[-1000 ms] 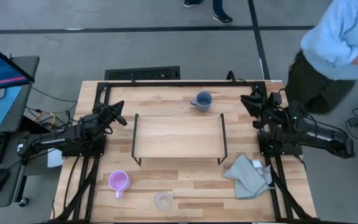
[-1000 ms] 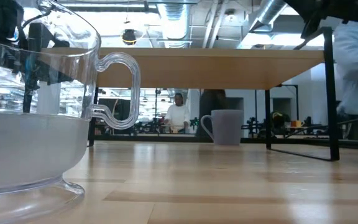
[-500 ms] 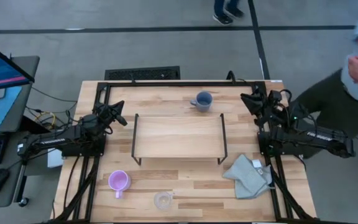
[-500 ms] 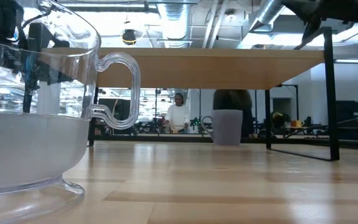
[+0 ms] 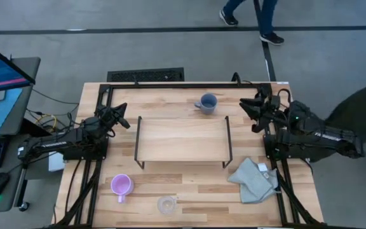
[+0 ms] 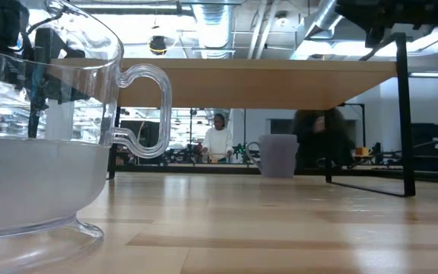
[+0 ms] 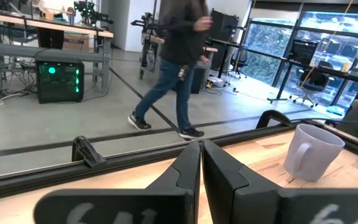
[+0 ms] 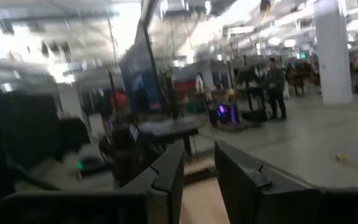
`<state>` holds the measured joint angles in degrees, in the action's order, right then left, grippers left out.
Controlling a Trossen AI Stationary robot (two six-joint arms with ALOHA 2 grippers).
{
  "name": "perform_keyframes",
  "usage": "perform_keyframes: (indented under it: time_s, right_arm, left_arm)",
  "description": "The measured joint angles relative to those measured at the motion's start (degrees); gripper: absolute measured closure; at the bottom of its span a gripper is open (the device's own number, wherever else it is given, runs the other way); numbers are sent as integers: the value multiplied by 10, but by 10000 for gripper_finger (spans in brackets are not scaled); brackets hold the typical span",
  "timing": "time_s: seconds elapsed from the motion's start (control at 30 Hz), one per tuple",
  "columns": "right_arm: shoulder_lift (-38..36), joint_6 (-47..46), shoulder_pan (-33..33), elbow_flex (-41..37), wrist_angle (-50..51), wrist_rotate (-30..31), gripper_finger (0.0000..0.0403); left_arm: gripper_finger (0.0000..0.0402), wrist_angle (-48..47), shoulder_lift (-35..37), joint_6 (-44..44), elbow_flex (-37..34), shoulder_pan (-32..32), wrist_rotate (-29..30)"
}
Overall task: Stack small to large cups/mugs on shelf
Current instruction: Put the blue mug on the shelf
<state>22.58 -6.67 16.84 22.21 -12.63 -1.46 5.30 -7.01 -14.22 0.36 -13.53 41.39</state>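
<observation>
The blue-grey mug [image 5: 207, 102] stands on the table near its far edge, behind the shelf [image 5: 182, 140]; it also shows in the low view [image 6: 277, 155] and left wrist view [image 7: 312, 152]. The pink-purple mug [image 5: 121, 185] and the clear glass cup [image 5: 166, 205] stand near the table's near edge; the glass cup [image 6: 44, 129] fills the low view's left. My left gripper [image 5: 123, 116] hovers shut left of the shelf [image 7: 201, 155]. My right gripper [image 5: 245, 109] hovers open right of the blue-grey mug [image 8: 199, 165].
A grey-green cloth [image 5: 253, 180] lies crumpled at the table's right near corner, beside the shelf's right legs. A black frame [image 5: 170, 84] runs along the table's far edge. A person walks on the floor beyond the far edge, and another stands at the right.
My right gripper has swung a little toward the table's left, closer to the blue-grey mug. The person beside the table's right edge has moved away to the right. The mugs, glass cup and shelf have stayed put.
</observation>
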Motion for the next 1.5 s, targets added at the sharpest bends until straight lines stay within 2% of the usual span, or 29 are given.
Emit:
perform_keyframes:
  time_s: [0.13, 0.67, 1.03, 1.5]
  right_arm:
    - [33, 28, -7, 63, 87, 0, 289]
    - [161, 112, -86, 241, 277, 14, 289]
    - [248, 143, -129, 312, 310, 17, 289]
    - [331, 143, -128, 429, 407, 17, 289]
  left_arm:
    - [395, 0, 0, 0, 0, 0, 0]
    - [395, 0, 0, -4, 0, 0, 0]
    - [395, 0, 0, 0, 0, 0, 0]
    - [395, 0, 0, 0, 0, 0, 0]
